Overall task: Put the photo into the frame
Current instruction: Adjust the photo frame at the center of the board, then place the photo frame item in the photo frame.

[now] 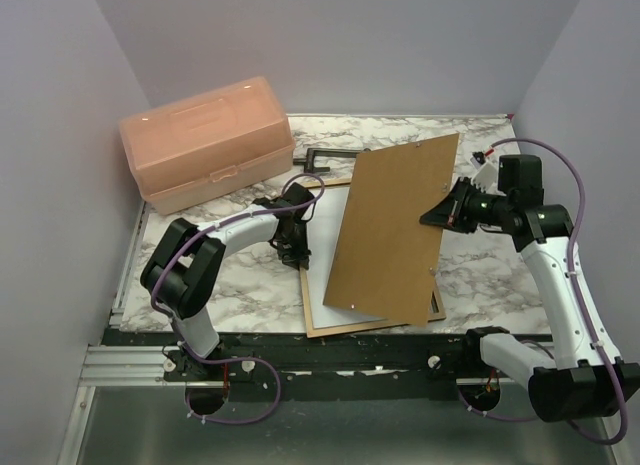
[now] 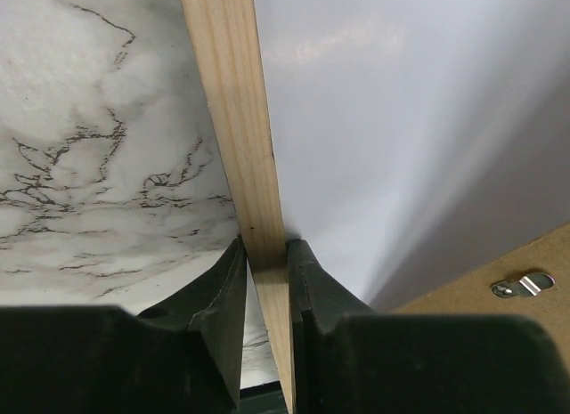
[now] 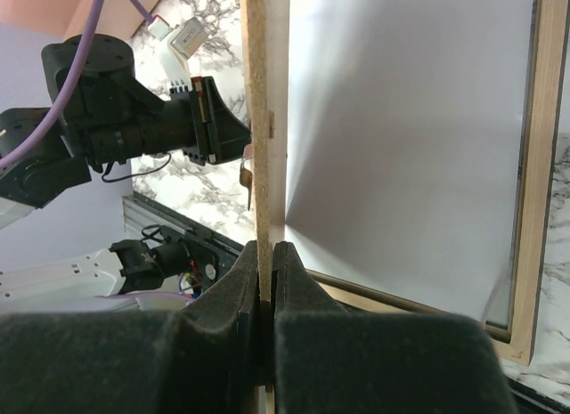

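On your marble table point(image 1: 250, 285) one frame point(image 1: 340, 330) lies flat, its left wooden rail pinched in your left gripper's point(image 1: 293, 247) jaws. One photo point(image 1: 322, 255) sits inside, white back up. One brown backing board point(image 1: 395, 225), clenched edgewise by your right gripper point(image 1: 440, 213), tilts over both. One pink toolbox point(image 1: 205, 140) stands behind

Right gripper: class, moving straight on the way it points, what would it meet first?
The right gripper is shut on the backing board, which fills that line; beyond, probably the left gripper, depth unclear.
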You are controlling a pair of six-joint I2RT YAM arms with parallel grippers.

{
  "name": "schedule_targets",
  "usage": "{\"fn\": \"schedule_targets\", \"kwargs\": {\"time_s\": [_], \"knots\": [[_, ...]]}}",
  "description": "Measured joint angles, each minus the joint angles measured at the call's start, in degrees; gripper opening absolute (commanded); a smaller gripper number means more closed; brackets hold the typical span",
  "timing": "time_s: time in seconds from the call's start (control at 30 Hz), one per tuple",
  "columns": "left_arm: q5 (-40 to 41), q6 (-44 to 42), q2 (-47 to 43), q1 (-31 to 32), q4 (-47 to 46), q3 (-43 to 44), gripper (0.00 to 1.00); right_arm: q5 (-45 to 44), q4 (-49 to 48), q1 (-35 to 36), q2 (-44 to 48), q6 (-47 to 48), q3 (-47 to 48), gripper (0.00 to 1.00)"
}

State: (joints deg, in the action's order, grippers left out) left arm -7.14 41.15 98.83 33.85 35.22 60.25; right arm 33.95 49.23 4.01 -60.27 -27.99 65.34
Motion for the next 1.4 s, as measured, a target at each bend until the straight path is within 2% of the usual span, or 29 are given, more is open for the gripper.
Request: {"fn": "schedule_targets", "kwargs": {"time_s": [0.77,0.83,0.93,1.03,1.17,1.4], "knots": [[0.0,-6.5,-1.3,1.1,-2.7,-1.4,0.0,3.3,-2.0,0.0,-3.2,0.3,0.0,0.0],[0.0,-6.9,-0.7,1.1,-2.4,-0.8,0.14,3.7,-2.4,0.0,-3.6,0.5,0.0,0.0],[0.0,-7.8,-0.1,1.2,-2.4,0.1,0.5,4.2,-3.1,0.0,-4.3,0.5,0.0,0.0],[0.3,-9.2,0.0,1.2,-2.8,0.3,0.68,4.6,-3.5,0.0,-4.7,0.6,0.0,0.0],[0.3,-10.0,-0.5,1.5,-3.6,0.5,0.74,5.3,-4.2,0.0,-5.6,0.7,0.0,0.0],[-1.8,-8.6,-7.4,0.0,-7.4,-6.3,0.7,8.5,-5.2,0.0,-8.8,1.7,-0.1,0.0]]}}
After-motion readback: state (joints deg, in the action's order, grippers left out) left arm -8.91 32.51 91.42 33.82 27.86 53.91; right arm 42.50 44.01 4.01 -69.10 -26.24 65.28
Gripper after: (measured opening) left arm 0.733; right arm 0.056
